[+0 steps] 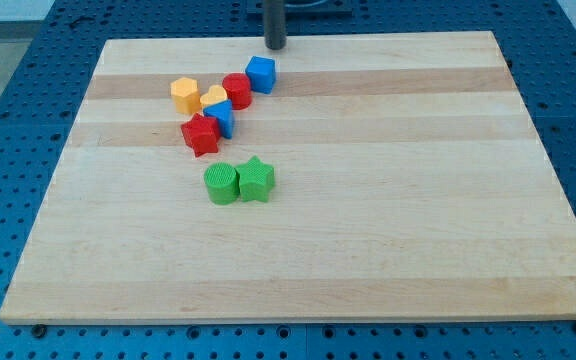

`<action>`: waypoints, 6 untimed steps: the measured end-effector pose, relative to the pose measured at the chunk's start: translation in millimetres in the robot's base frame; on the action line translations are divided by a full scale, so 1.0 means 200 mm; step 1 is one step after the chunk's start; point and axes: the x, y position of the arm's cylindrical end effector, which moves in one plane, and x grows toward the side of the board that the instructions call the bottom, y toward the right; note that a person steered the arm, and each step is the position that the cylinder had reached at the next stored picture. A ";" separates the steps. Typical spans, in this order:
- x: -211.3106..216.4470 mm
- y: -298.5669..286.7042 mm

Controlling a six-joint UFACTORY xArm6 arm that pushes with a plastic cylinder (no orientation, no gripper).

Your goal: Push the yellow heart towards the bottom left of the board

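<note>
Yellow heart point(214, 97) sits packed among other blocks near the desk point(368, 250) top edge. My tip point(275, 46) stands above them near the blue cube point(261, 73), probably to push down-left; no claw exists, so nothing is held.

My rod point(275, 22) stands upright, entering from the view's top edge at about twelve o'clock; dark and straight, only its lower length shows; my tip point(275, 47) sits low, at its very end.

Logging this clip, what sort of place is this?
Probably a robotics lab bench: a wooden board lies on a blue perforated table, with small coloured blocks like the yellow heart, and my tip above them.
</note>
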 end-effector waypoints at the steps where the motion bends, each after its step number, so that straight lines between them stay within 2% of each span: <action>1: 0.06 -0.16; 4: 0.45 -0.21; 6: 0.60 -0.19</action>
